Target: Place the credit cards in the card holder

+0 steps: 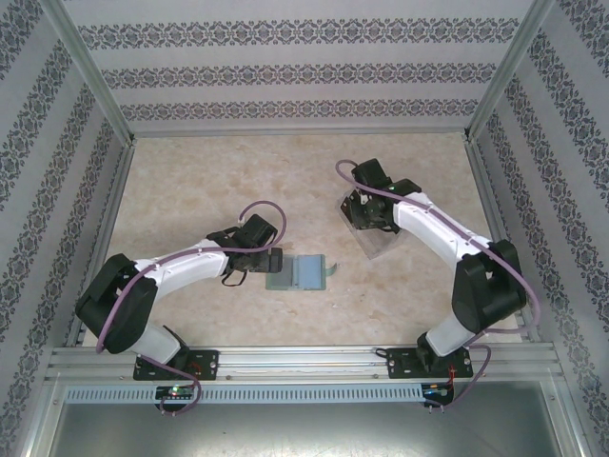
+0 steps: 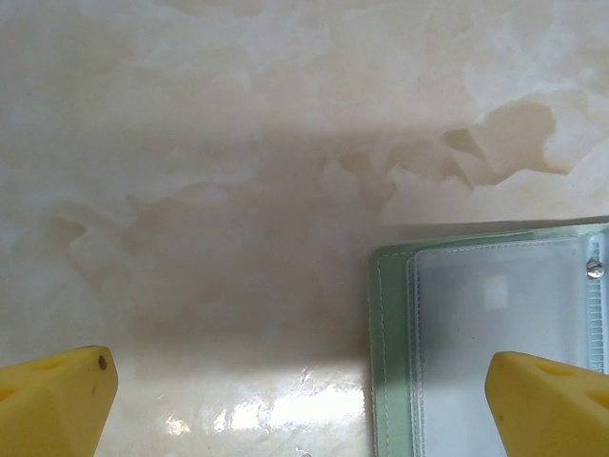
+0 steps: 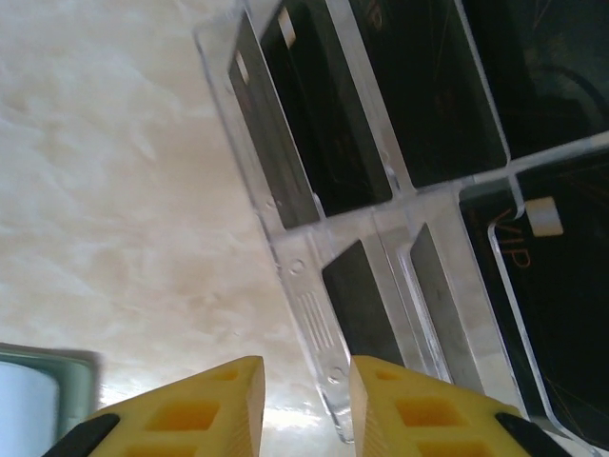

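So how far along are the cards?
Barely started. The card holder lies open, a dark card already in its left pocket, the left gripper open at its edge. The other credit cards stand in the clear rack, whose edge sits between the fingers of the right gripper. The rest remain to move.

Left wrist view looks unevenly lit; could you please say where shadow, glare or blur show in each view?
Left wrist: a broad shadow crosses the table, glare low beside the card holder; right wrist: its corner blurred, clear rack sharp; top external: even, soft light.
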You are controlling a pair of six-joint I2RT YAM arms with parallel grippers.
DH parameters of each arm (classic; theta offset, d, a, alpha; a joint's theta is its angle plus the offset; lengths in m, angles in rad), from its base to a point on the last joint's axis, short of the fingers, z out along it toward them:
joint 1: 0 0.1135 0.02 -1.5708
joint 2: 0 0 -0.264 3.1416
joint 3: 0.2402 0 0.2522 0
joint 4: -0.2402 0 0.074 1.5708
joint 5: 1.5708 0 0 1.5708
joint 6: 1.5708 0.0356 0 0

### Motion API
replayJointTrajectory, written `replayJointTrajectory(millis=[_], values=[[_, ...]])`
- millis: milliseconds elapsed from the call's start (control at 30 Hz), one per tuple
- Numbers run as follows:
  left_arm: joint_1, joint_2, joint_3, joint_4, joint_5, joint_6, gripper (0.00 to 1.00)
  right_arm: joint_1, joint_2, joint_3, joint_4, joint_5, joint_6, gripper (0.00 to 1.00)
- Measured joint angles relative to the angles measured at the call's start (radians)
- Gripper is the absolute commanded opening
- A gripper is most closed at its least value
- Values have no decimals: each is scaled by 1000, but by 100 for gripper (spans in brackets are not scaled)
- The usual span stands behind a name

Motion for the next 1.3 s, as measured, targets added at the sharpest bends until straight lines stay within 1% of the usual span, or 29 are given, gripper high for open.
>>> replayJointTrajectory(millis=[267, 433, 567, 933, 1300], values=[[0, 0, 0, 0, 0, 0, 100, 66, 81, 11, -53, 137, -56, 29], [0, 0, 0, 0, 0, 0, 100, 83, 126, 19, -65, 204, -74, 27], [0, 0, 0, 0, 0, 0, 100, 87, 130, 25, -69, 237, -85, 24], [0, 0, -1, 4, 0, 0, 100, 87, 140, 26, -78, 273, -93, 22], [0, -1, -1, 4, 0, 0, 100, 82, 174, 25, -79, 274, -109, 13]])
